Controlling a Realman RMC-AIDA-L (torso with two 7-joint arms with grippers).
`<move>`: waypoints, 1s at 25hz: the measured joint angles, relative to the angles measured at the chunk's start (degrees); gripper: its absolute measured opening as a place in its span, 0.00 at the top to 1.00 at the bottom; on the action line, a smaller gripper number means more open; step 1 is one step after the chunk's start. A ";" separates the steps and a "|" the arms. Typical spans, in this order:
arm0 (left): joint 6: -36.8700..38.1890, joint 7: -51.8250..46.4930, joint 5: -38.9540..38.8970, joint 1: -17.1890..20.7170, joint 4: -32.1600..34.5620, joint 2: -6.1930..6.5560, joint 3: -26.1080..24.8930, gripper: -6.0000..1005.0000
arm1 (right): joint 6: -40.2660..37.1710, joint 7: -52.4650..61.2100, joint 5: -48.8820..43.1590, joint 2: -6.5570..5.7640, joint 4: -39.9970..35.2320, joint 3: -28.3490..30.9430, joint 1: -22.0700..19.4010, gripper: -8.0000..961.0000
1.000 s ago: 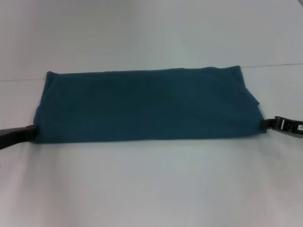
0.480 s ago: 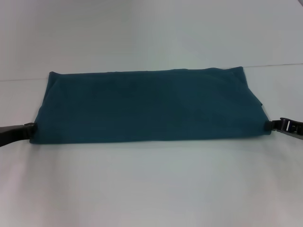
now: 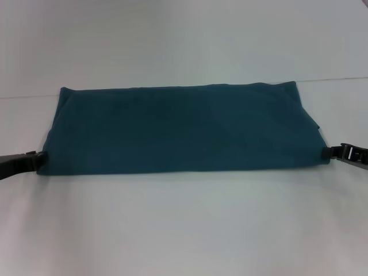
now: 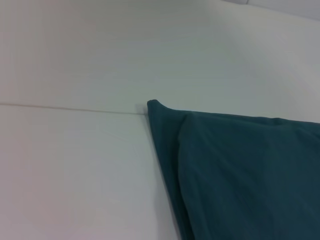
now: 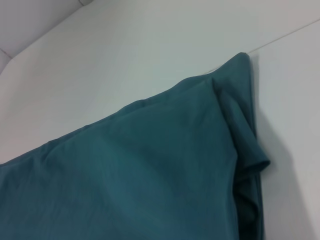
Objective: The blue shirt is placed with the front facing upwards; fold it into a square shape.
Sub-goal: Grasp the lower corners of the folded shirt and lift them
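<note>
The blue shirt (image 3: 178, 129) lies flat on the white table, folded into a wide band with only plain teal cloth showing. My left gripper (image 3: 35, 159) sits low at the band's near left corner, touching or just beside the cloth. My right gripper (image 3: 328, 153) is at the near right corner, against the edge. The left wrist view shows the blue shirt's (image 4: 240, 175) far left corner. In the right wrist view the blue shirt's (image 5: 140, 170) far right corner shows layered folds. Neither wrist view shows its own gripper.
The white table (image 3: 184, 230) stretches bare in front of the shirt and behind it. A thin seam line (image 3: 333, 79) runs across the table level with the shirt's far edge.
My right gripper has slid a little outward, to the right. The shirt's right side has stretched slightly wider and its near edge lies straighter.
</note>
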 joint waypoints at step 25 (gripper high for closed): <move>0.15 0.45 0.05 -0.13 -0.30 -0.30 0.98 0.24 | 0.00 0.00 0.00 0.00 0.00 -0.01 0.04 0.92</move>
